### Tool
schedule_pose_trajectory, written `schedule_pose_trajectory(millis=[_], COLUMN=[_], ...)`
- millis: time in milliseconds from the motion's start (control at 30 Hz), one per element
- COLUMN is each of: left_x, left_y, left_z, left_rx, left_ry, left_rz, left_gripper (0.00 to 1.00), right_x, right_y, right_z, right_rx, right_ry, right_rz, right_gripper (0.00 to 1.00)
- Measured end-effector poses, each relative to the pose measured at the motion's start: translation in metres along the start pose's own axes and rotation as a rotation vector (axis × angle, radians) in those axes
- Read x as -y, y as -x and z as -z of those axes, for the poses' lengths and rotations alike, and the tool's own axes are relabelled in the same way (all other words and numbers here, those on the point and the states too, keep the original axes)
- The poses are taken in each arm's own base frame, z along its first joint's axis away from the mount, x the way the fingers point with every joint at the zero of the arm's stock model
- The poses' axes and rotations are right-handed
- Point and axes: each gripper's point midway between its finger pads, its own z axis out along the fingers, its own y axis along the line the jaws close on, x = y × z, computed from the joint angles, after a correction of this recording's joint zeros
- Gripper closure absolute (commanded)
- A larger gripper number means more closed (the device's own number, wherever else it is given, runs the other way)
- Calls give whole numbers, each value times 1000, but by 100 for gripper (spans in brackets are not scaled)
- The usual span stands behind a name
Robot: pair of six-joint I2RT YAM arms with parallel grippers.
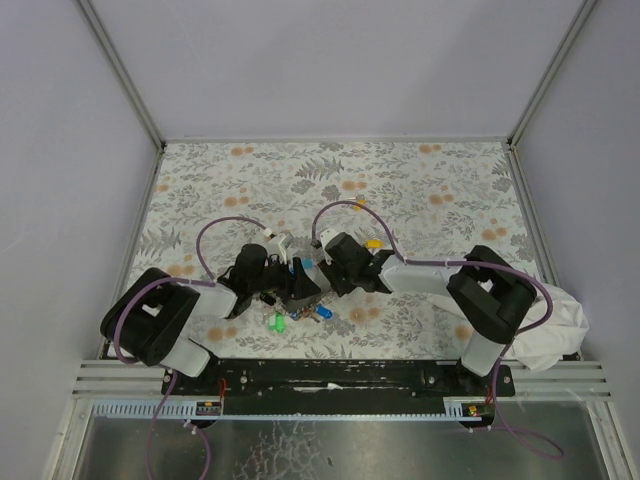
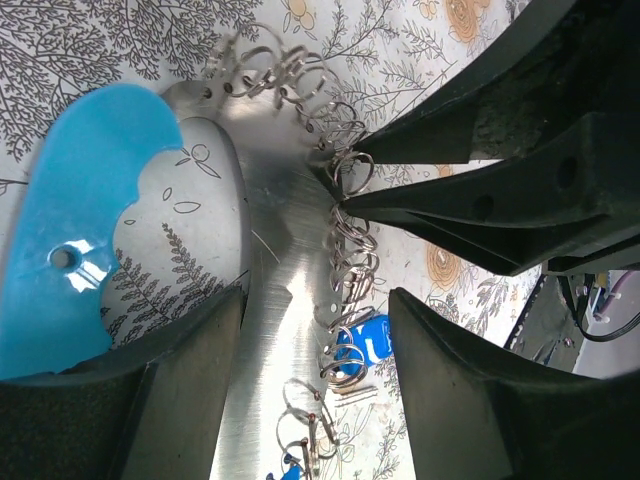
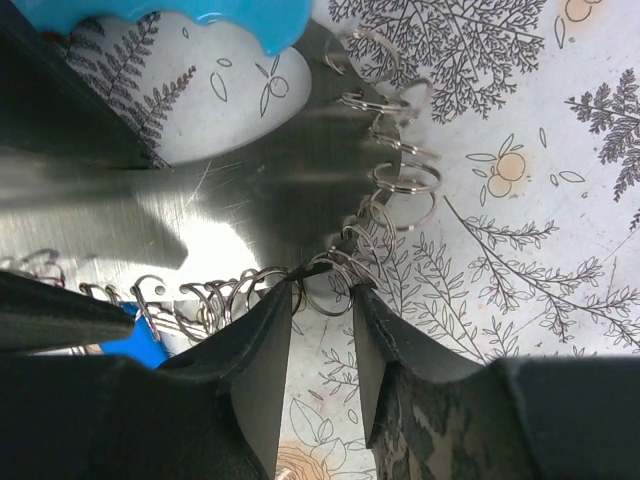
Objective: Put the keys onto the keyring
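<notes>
Right gripper (image 3: 322, 298) noses in from the right, fingers slightly apart around the keyring (image 2: 352, 172), one of a row of rings along the edge of a metal plate (image 2: 270, 250). I cannot tell whether they pinch it. Left gripper (image 2: 316, 294) looks clamped on that plate, near its blue handle (image 2: 90, 200). The loose keys (image 1: 287, 322) lie on the table (image 1: 420, 190), just near of both grippers.

The danger: that thin ring pops off the fingertips, or the plate twists in the grip. The two sets of fingers could also clash. No readable writing or branding anywhere.
</notes>
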Motion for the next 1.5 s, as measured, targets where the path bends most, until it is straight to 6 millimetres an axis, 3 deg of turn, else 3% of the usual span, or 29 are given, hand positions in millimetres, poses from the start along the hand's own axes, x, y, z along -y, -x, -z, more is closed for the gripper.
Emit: schedule_pose_trajectory(millis=[400, 767, 1000, 1100, 1267, 1500], left_x=[1, 1, 1, 1, 2, 9], left_y=[0, 0, 0, 0, 1, 3], left_z=[-1, -1, -1, -1, -1, 11], left_rx=[2, 2, 2, 2, 4, 42], left_ry=[-9, -9, -9, -10, -10, -26], left_rz=[-1, -1, -1, -1, -3, -25], left_gripper=[40, 40, 40, 40, 40, 40], right_x=[-5, -1, 2, -1, -4, -13], right_y=[6, 7, 8, 8, 9, 19], right_z=[-3, -3, -3, -3, -3, 19], right_rx=[26, 27, 28, 28, 31, 98], right_ry=[39, 57, 61, 78, 95, 171], right_rz=[-39, -73, -86, -85, -74, 21], right_gripper=[74, 78, 87, 99, 100, 100])
